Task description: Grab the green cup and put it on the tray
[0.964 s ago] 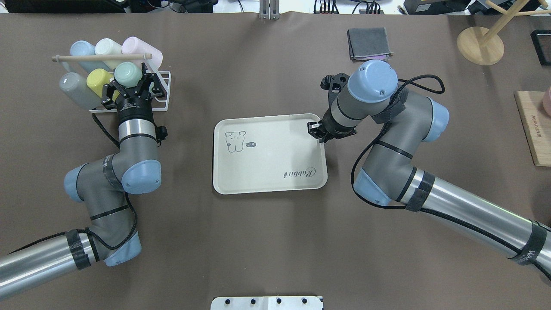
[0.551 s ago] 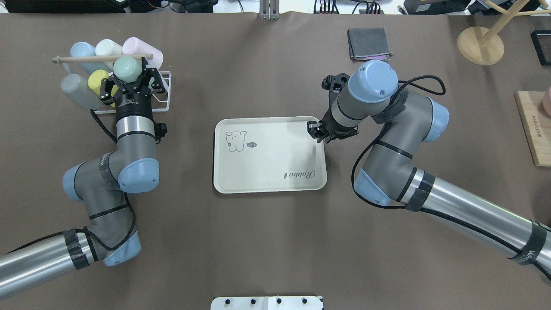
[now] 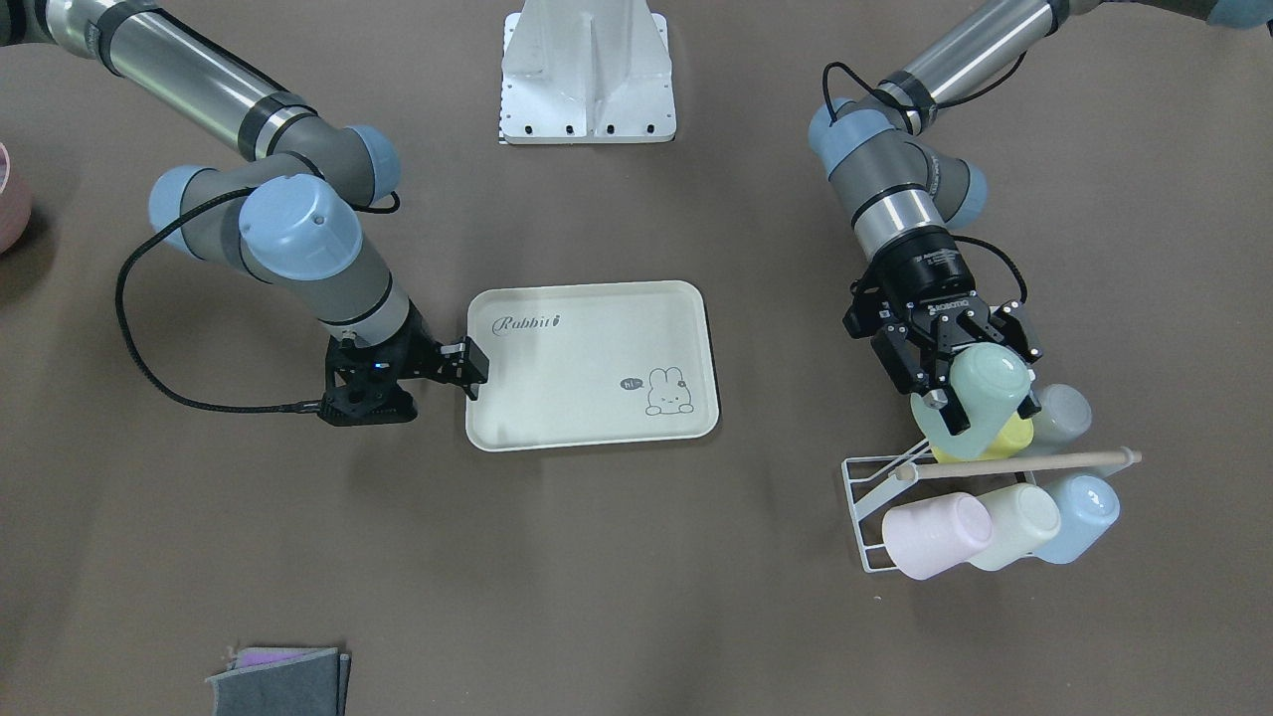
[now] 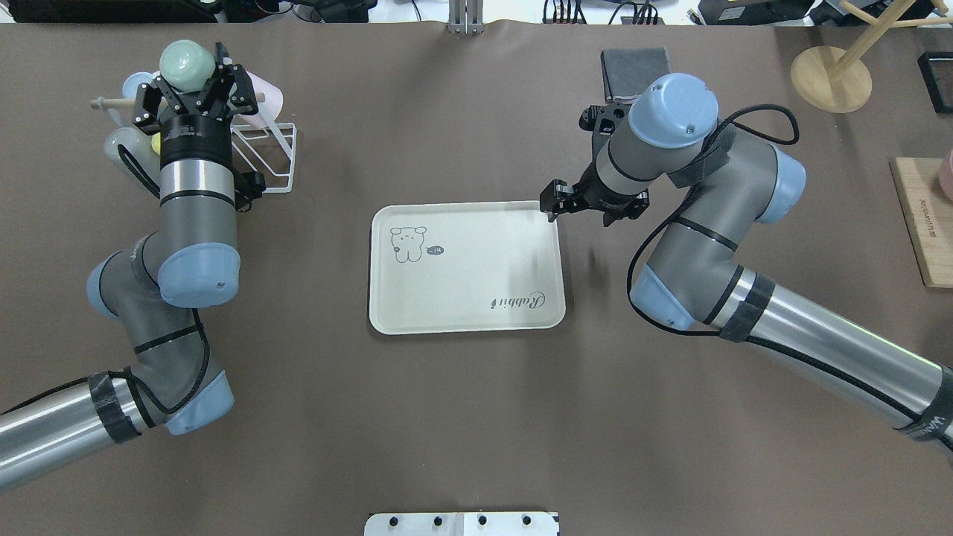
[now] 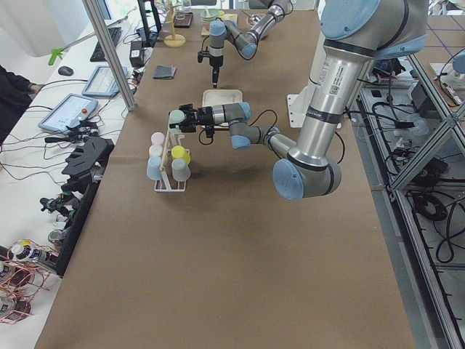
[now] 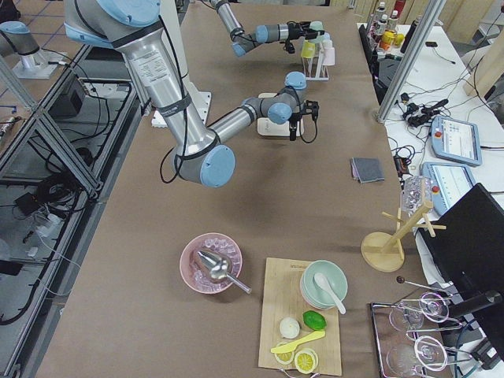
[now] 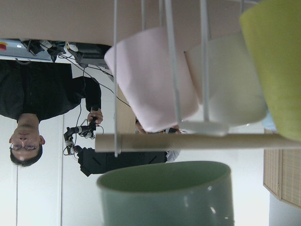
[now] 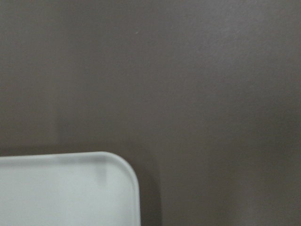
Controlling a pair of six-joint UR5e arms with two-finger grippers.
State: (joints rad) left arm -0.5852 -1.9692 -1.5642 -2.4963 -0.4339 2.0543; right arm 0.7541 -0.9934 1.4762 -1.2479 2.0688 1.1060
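Observation:
The green cup (image 4: pixel 182 58) is held in my left gripper (image 4: pixel 190 74), whose fingers are shut around it, lifted above the white wire rack (image 4: pixel 269 160). It also shows in the front view (image 3: pixel 980 386), the left-side view (image 5: pixel 176 116) and the left wrist view (image 7: pixel 167 197). The cream tray (image 4: pixel 465 257) with the bunny drawing lies flat at the table's middle and holds nothing. My right gripper (image 4: pixel 554 201) is open and empty, hovering over the tray's far right corner, which shows in the right wrist view (image 8: pixel 61 193).
The rack holds pink (image 3: pixel 935 537), cream (image 3: pixel 1016 525), blue (image 3: pixel 1079 507), yellow-green (image 3: pixel 1000 438) and grey cups under a wooden dowel (image 3: pixel 1014 464). A grey cloth (image 4: pixel 636 71), a wooden stand (image 4: pixel 830 74) and a wooden board (image 4: pixel 923 223) sit at the right.
My left gripper has lifted the green cup up out of the rack, towards the far edge. My right gripper has moved from the tray's right rim up over its far corner.

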